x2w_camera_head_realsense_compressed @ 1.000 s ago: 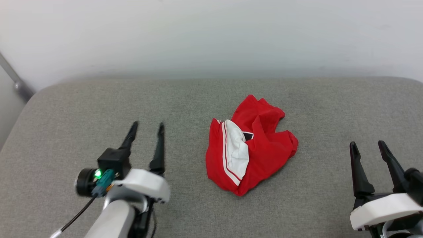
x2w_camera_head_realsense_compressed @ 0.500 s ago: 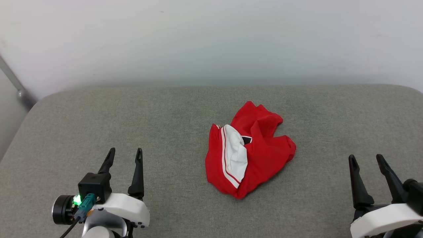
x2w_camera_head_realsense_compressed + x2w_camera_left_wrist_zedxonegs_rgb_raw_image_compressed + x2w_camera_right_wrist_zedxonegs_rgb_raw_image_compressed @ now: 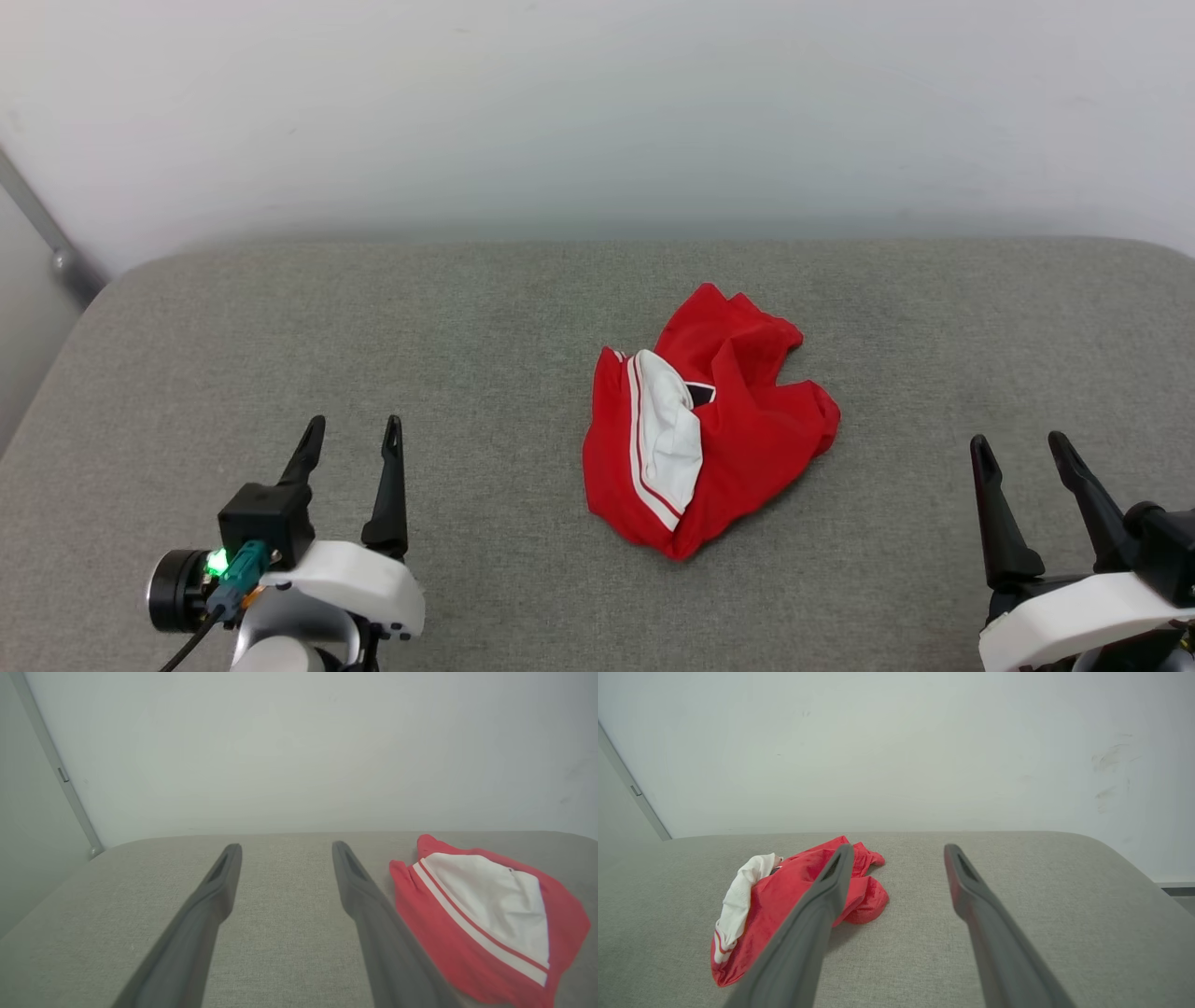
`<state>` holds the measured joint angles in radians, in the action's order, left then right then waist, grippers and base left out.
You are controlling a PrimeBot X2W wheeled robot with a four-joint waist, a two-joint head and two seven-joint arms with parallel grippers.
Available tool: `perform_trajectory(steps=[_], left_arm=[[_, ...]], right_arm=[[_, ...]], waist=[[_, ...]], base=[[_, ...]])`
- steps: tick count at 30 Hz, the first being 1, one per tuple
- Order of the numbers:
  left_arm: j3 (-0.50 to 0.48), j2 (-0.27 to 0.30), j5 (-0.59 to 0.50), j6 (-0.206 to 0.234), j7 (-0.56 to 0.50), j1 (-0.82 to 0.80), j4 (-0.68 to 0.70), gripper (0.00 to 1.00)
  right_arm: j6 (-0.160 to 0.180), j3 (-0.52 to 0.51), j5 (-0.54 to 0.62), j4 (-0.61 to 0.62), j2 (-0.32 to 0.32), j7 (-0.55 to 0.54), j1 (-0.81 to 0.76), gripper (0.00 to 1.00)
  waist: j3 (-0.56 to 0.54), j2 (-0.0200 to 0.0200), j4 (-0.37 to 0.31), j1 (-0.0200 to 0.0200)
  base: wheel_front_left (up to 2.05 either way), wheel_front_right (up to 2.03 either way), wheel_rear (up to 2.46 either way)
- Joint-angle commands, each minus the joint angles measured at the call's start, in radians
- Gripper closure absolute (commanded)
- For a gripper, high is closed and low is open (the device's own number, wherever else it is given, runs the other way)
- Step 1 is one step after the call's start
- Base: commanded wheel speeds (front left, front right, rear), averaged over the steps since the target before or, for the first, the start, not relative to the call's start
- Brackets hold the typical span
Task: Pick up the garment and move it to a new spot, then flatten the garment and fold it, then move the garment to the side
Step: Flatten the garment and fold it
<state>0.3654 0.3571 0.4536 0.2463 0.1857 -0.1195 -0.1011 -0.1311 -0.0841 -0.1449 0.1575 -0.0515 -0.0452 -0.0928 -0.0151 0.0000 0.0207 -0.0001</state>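
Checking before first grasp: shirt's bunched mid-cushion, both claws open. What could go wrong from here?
1. The garment lies crumpled in overlapping folds; a pinch may catch several layers and hinder flattening.
2. Its white sleeve sits on top; grabbing that alone may lift the shirt lopsided.
3. Left claw and right claw sit apart from it; a low approach could shove it.

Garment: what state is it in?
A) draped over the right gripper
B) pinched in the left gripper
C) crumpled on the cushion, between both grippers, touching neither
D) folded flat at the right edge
C: the garment lies bunched on the grey cushion, apart from the open left gripper and the open right gripper.
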Motion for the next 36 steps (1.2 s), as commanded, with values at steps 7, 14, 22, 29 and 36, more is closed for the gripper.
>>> perform_trajectory(steps=[7,14,22,29,36], left_arm=[[0.061,-0.032,0.017,-0.065,-0.075,-0.111,0.015,0.0],[0.177,-0.108,0.041,-0.157,-0.263,-0.289,-0.049,0.0],[0.261,-0.151,0.103,-0.238,-0.489,-0.391,-0.203,0.0],[0.295,-0.155,0.125,-0.274,-0.585,-0.422,-0.281,0.2],[0.305,-0.16,0.125,-0.29,-0.582,-0.449,-0.298,1.0]], right_arm=[[0.001,0.007,-0.006,0.009,0.001,0.006,0.019,0.0],[0.001,0.017,-0.014,-0.011,0.001,0.02,0.042,0.0],[0.001,0.024,-0.023,-0.038,0.001,0.037,0.056,0.0],[0.001,0.027,-0.03,-0.057,0.001,0.047,0.074,0.0],[0.001,0.023,-0.036,-0.078,0.001,0.061,0.082,0.0]], waist=[[0.035,0.0,-0.01,0.0001],[0.084,0.0,-0.052,0.0001],[0.115,0.0,-0.103,0.0001],[0.134,0.0,-0.124,0.0001],[0.138,0.0,-0.122,0.0001]], base=[[0.0,0.0,0.0],[0.0,0.0,0.0],[0.0,0.0,0.0],[0.0,0.0,0.0],[0.0,0.0,0.0]])
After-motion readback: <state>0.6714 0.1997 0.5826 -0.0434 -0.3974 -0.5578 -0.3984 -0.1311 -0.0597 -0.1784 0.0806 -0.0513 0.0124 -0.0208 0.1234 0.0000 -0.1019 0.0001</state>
